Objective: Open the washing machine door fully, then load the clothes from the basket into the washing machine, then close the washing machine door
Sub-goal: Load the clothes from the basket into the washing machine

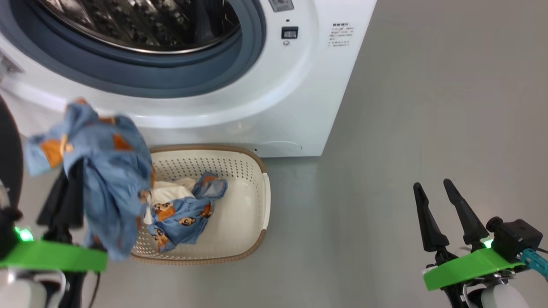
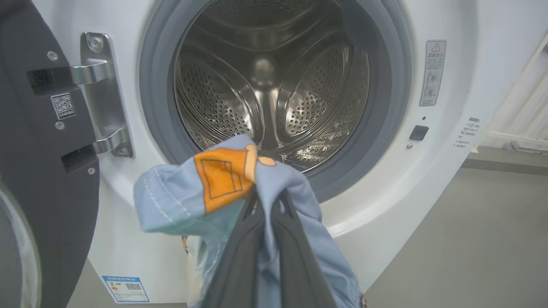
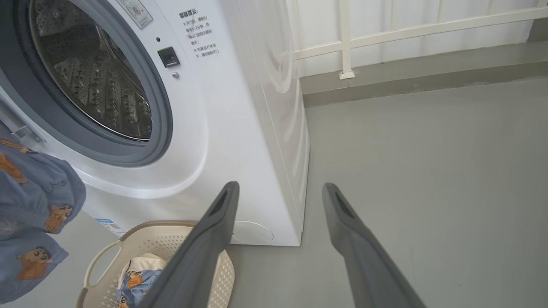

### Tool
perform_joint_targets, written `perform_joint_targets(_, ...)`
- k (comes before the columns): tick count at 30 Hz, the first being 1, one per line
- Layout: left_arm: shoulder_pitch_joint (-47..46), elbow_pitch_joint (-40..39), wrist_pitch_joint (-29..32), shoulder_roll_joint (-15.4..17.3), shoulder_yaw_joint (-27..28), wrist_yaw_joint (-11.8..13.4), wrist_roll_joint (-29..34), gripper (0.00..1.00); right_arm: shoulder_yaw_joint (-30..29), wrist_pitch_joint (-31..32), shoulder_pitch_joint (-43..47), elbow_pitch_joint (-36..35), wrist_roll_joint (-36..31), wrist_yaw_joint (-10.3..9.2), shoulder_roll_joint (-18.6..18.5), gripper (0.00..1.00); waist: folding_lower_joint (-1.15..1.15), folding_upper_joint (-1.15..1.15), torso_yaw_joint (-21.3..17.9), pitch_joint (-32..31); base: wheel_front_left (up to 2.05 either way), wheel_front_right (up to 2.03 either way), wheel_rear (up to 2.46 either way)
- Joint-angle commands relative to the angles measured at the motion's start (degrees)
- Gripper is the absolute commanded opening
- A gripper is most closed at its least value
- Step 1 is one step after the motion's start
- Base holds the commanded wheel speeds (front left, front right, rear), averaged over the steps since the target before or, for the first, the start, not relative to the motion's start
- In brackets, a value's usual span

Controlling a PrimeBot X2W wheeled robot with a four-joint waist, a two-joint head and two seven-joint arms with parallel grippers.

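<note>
The washing machine point(image 1: 274, 102) stands with its steel drum point(image 2: 269, 85) open. Its door point(image 2: 43, 171) is swung out to the left, dark inner side showing. My left gripper point(image 2: 267, 194) is shut on a light-blue bear-print garment point(image 1: 107, 171), held up in front of the lower seal; the cloth drapes over its fingers. Below it the basket point(image 1: 257, 164) sits on the floor against the washer. More clothes point(image 1: 184, 209), blue bear-print and cream-white, lie in the basket. My right gripper point(image 1: 432, 185) hangs open over bare floor to the right, nothing between its fingers point(image 3: 222, 214).
Grey floor point(image 1: 428, 107) stretches to the right of the washer. A white railing point(image 3: 385, 34) and wall run behind it. The door's hinge point(image 2: 102, 98) sits left of the opening.
</note>
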Motion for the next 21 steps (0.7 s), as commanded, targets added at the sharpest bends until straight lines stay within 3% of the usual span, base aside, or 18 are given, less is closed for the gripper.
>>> perform_joint_targets(1,-3.61,-0.91,-0.37,2.4,1.94,-0.08,-0.36,0.0,1.59,-0.27,-1.25,-1.63,-0.59,0.09,-0.11,1.0,0.0,0.0,-0.77,1.62,0.0,0.0,0.0)
perform_joint_targets(11,-19.89,5.8,-0.37,5.49,-1.11,-0.08,-2.77,0.0,2.71,-0.27,-4.36,-1.98,-1.27,0.09,1.51,1.0,0.0,0.0,-2.81,6.94,0.0,0.0,0.0)
perform_joint_targets(21,-34.55,17.7,-0.37,7.84,-6.78,-0.08,-5.35,0.0,4.16,-0.27,-6.99,-2.59,-1.81,0.09,2.6,1.0,0.0,0.0,-5.39,11.26,0.0,0.0,0.0)
